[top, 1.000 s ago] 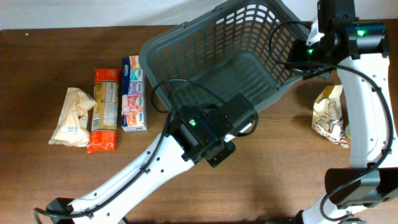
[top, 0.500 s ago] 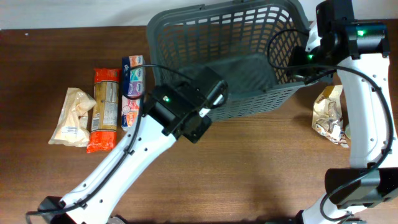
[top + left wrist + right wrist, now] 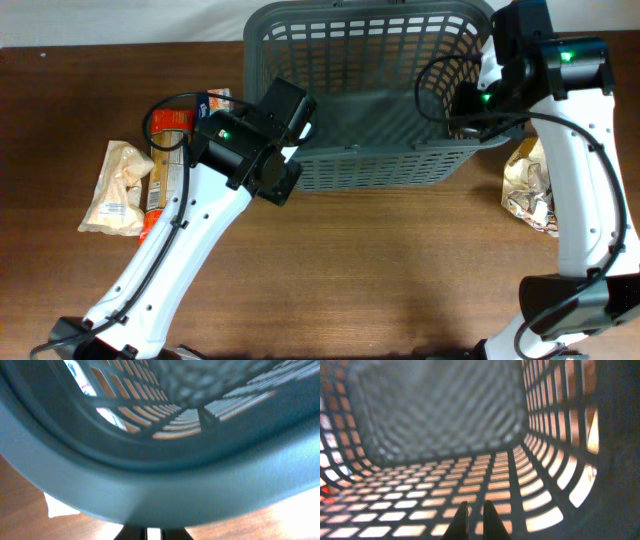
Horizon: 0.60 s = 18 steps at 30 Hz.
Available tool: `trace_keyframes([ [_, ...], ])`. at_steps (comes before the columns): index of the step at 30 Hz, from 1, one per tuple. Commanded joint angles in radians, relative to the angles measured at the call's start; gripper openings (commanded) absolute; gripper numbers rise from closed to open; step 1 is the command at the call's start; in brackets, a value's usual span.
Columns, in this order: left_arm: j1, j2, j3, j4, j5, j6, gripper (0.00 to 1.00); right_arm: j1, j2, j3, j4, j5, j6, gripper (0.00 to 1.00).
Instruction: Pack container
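The container (image 3: 370, 168), a large dark grey slotted basket, stands at the far middle of the table, upright, its open top facing up. My left gripper (image 3: 296, 128) is at its front left corner, shut just outside the rim. In the left wrist view the rim (image 3: 150, 495) fills the frame just above my jaws (image 3: 152, 533). My right gripper (image 3: 468, 106) is at the basket's right wall. In the right wrist view its fingers (image 3: 474, 516) are shut with nothing between them, with the basket's inside (image 3: 445, 420) ahead.
A beige bag (image 3: 118, 188) and an orange-red packet (image 3: 165, 180) lie at the left. A tissue pack (image 3: 215, 100) is mostly hidden by my left arm. A crumpled printed bag (image 3: 527, 185) lies at the right, beside my right arm.
The basket has swung from a diagonal pose to square with the table and shifted away. My left gripper moved left and away along the basket's near side. The right gripper barely moved.
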Motion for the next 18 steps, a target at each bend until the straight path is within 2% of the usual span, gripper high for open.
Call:
trace_keyframes([
  [1, 0.003, -0.019, 0.003, -0.024, -0.015, -0.001, 0.02, 0.003, -0.074, 0.016, 0.046, 0.025, -0.01, 0.04],
  [6, 0.062, -0.087, 0.003, -0.026, -0.04, -0.082, 0.02, 0.003, -0.18, 0.016, 0.134, 0.097, -0.009, 0.04],
  [11, 0.177, -0.137, 0.003, -0.03, -0.035, -0.087, 0.02, -0.009, -0.295, 0.016, 0.198, 0.188, -0.008, 0.04],
  [15, 0.271, -0.154, 0.003, -0.055, -0.032, -0.087, 0.02, -0.101, -0.325, 0.016, 0.198, 0.187, 0.006, 0.04],
  [18, 0.365, -0.158, 0.003, -0.086, -0.032, -0.087, 0.02, -0.223, -0.286, 0.015, 0.206, 0.149, 0.01, 0.04],
])
